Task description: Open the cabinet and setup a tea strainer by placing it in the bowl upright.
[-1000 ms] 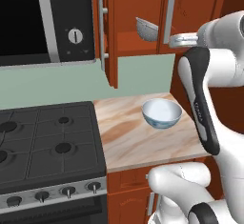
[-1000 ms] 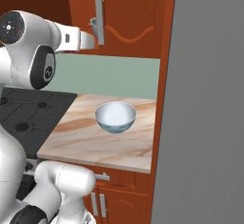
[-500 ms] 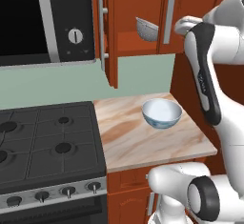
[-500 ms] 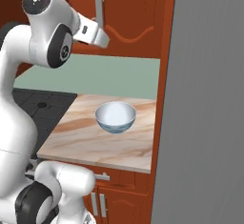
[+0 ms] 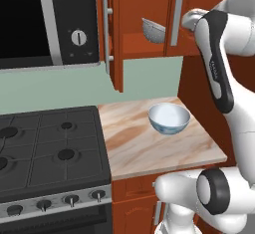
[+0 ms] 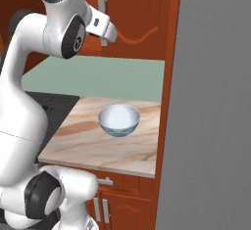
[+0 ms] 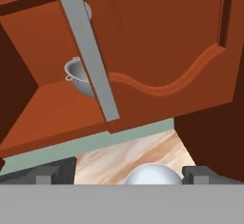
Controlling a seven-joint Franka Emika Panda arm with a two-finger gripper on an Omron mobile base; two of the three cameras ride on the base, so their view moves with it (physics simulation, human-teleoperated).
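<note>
two cabinet [image 5: 149, 9] doors are visible: the left one stands swung out, its edge and bar handle [image 5: 105, 31] facing me, and the right one is closed with its handle [image 7: 88, 51] just before my tool [image 7: 121, 175]. my tool's fingers are spread wide apart, holding nothing. the tea strainer [image 5: 153, 30] rests on the cabinet shelf [image 7: 57, 111], partly behind the right door's handle. the bowl [image 5: 169, 118] sits upright on the marble counter [image 5: 149, 151], beside the stove [image 5: 50, 148] and below the microwave [image 5: 45, 21] level.
</note>
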